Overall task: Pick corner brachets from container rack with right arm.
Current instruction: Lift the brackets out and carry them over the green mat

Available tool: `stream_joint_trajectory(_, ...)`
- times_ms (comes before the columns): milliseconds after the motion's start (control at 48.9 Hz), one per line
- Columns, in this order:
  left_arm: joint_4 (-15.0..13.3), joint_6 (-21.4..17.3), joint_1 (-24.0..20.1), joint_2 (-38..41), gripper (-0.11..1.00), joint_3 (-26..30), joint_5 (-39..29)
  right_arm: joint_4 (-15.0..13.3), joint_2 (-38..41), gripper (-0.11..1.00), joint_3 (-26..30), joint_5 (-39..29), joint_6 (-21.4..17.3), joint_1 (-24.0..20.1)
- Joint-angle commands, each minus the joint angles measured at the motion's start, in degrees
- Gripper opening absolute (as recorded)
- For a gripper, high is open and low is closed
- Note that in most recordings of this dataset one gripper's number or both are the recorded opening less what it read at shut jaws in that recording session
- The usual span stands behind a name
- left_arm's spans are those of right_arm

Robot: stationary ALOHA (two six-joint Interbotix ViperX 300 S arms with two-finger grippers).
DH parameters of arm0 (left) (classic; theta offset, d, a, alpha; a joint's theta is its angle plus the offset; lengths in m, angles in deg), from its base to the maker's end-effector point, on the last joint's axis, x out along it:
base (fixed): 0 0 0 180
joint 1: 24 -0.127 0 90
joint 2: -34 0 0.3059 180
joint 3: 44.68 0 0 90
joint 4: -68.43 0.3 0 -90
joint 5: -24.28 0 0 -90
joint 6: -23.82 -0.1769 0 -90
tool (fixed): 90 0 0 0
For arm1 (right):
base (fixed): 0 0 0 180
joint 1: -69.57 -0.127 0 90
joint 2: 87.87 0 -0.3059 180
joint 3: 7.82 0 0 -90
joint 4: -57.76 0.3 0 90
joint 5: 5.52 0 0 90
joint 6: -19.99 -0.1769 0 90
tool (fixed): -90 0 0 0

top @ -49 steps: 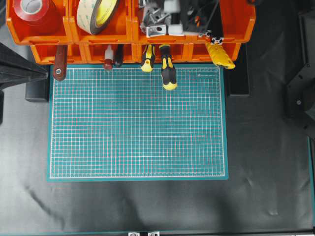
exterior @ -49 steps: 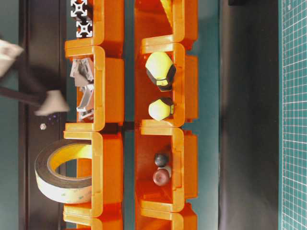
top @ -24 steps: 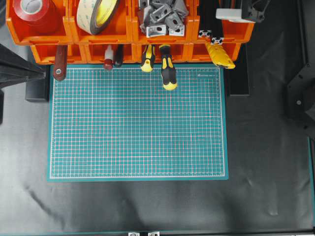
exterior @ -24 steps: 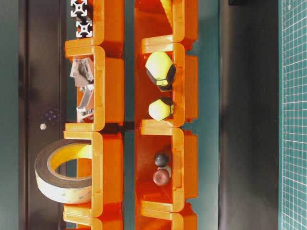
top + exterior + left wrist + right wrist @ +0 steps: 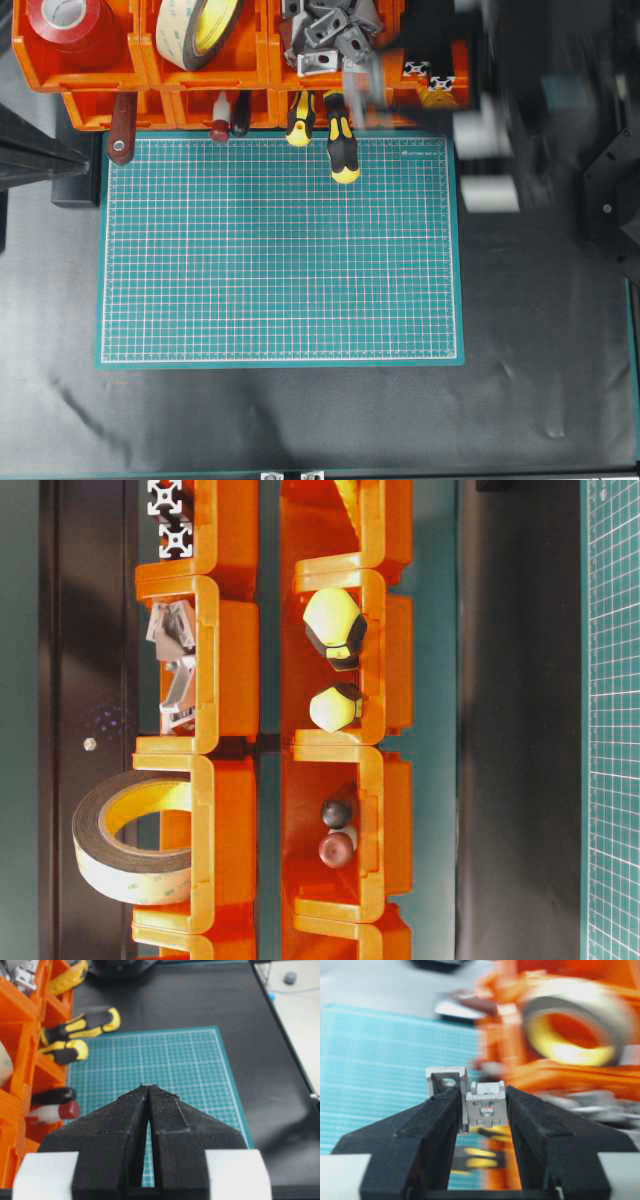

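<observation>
The orange container rack (image 5: 250,75) runs along the far edge and also shows in the table-level view (image 5: 225,660). Grey corner brackets (image 5: 325,35) lie heaped in one upper bin (image 5: 172,665). My right gripper (image 5: 482,1105) is shut on two grey corner brackets: one (image 5: 486,1105) sits between the pads, the other (image 5: 447,1082) sticks out beside the left finger. In the overhead view the right gripper (image 5: 375,90) and arm are a blur over the rack's right front. My left gripper (image 5: 149,1087) is shut and empty, above the mat.
A green cutting mat (image 5: 280,250) covers the table's middle. Yellow-black screwdrivers (image 5: 340,150) stick out of the lower bins onto it. A tape roll (image 5: 200,30), red tape (image 5: 70,20) and black slotted bars (image 5: 430,72) fill other bins. The left arm (image 5: 30,150) rests at the left edge.
The right gripper came out of the bracket bin, swung right above the rack, and now sweeps forward and up in a blur with brackets held. The left arm has not moved.
</observation>
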Motion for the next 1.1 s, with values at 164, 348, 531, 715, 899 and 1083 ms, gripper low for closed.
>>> stream_joint_trajectory(164,0.2,0.1,0.2,-1.1,0.00,1.1,0.4,-0.2,-1.1,0.28,-11.7,12.4,-6.8,-9.0)
stream_joint_trajectory(348,0.2,-0.3,0.2,-1.7,0.00,0.4,-1.2,-0.2,5.7,0.28,-14.9,17.5,-9.5,-12.0)
stream_joint_trajectory(531,0.2,0.0,0.5,-3.5,0.00,-0.7,-6.0,-0.3,15.5,0.28,-14.2,17.6,-9.4,-12.3)
stream_joint_trajectory(715,0.2,-0.1,0.8,-4.6,0.00,-0.7,-6.2,-4.1,25.0,0.28,-10.9,14.6,-9.4,-12.3)
stream_joint_trajectory(899,0.2,0.0,0.8,-4.7,0.00,-0.8,-6.2,-10.3,31.6,0.28,-6.6,10.9,-9.4,-12.2)
stream_joint_trajectory(1083,0.3,0.1,0.8,-4.7,0.00,-0.8,-6.1,-13.1,35.3,0.28,-4.2,11.0,-9.4,-11.8)
